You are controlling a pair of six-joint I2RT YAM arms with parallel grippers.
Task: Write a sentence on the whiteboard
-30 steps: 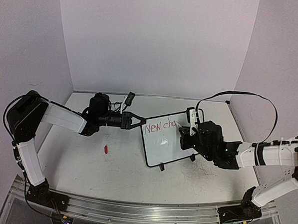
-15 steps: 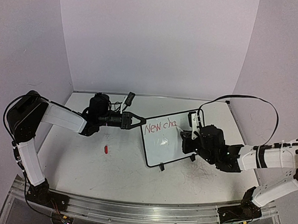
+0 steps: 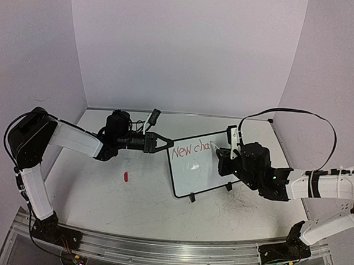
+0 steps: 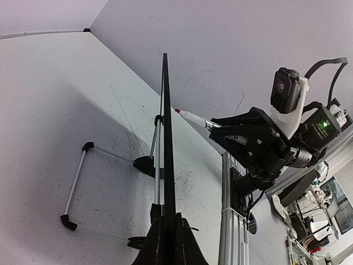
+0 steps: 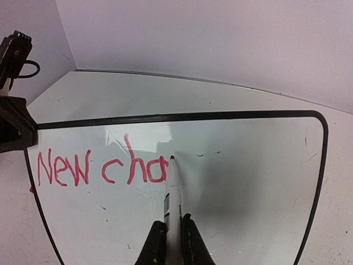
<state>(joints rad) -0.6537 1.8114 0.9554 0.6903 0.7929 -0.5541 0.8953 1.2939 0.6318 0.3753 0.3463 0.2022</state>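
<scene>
Now your right gripper (image 5: pixel 173 234), clamped on the marker (image 5: pixel 172 190), has edged right past "New cha". Your left gripper (image 4: pixel 168 245) apparently pinches the whiteboard (image 5: pixel 248 165); the sentence looks unfinished.

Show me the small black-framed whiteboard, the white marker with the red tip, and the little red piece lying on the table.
black-framed whiteboard (image 5: pixel 248 176): right wrist view, bare white writing surface.
white red-tipped marker (image 5: pixel 173 190): right wrist view, middle of its barrel.
little red piece (image 3: pixel 126 177): top external view, its centre.

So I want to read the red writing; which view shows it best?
Right wrist: the writing faces the camera, large. Top view shows it small; left wrist sees the whiteboard edge-on, no writing.
</scene>
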